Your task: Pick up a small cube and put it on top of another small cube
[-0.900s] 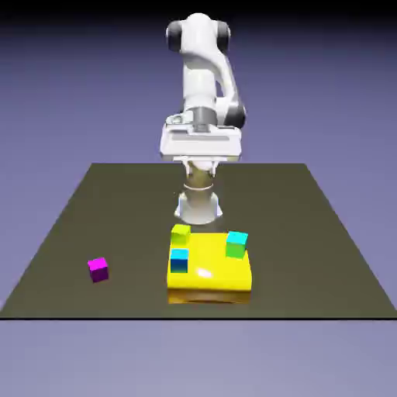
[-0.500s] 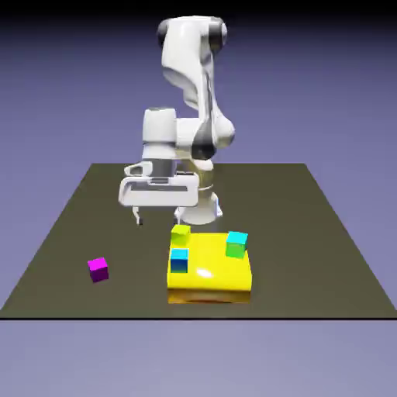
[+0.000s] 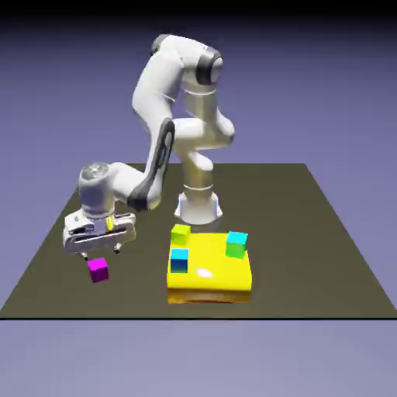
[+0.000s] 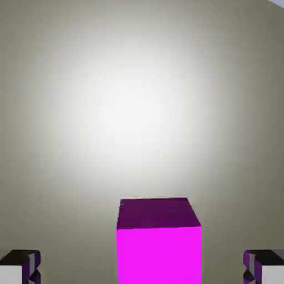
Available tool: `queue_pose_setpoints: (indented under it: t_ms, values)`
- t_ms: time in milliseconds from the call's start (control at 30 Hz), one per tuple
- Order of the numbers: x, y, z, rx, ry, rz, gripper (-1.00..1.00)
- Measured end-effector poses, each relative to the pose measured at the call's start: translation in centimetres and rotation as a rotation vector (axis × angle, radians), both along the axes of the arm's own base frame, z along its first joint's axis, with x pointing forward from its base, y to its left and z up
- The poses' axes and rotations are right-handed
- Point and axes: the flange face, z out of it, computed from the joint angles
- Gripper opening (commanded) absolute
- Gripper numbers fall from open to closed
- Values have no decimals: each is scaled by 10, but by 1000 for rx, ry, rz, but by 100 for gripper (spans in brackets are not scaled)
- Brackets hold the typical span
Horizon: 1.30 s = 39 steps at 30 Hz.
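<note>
now that the arm has swung from above the yellow block (image 3: 210,271) out over the table's (image 3: 326,264) left edge, the spread gripper (image 3: 101,251) hangs just above the small magenta cube (image 3: 98,269), grasp pending.

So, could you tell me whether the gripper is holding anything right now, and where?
Nothing is held. The gripper is open above the magenta cube, its fingertips clear of it.
</note>
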Motion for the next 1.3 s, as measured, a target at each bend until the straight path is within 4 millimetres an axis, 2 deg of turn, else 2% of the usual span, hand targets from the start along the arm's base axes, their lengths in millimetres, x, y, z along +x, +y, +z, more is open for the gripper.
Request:
queue_pose_setpoints:
  t_ms: [133,167,233,367,400,500,667,833,900,967,1067,1167,1300]
  values:
    - [-7,-4,-59,-1,0,1,0]
    - [-9,-5,-69,0,0,0,-100]
    - [-9,-5,-69,0,0,0,-100]
    - [0,-1,-9,-1,0,1,-100]
    - [2,7,-1,9,7,11,-100]
    - [37,57,1,37,67,203,-100]
    - [90,138,18,16,166,566,-100]
    - [129,221,47,-73,258,902,-100]
    - [139,263,68,-132,282,1051,-100]
    - [128,301,88,-152,262,1121,-100]
    - [100,342,108,-136,205,1171,-100]
    - [68,377,124,-110,149,1219,-100]
    - [23,408,140,-60,77,1263,-100]
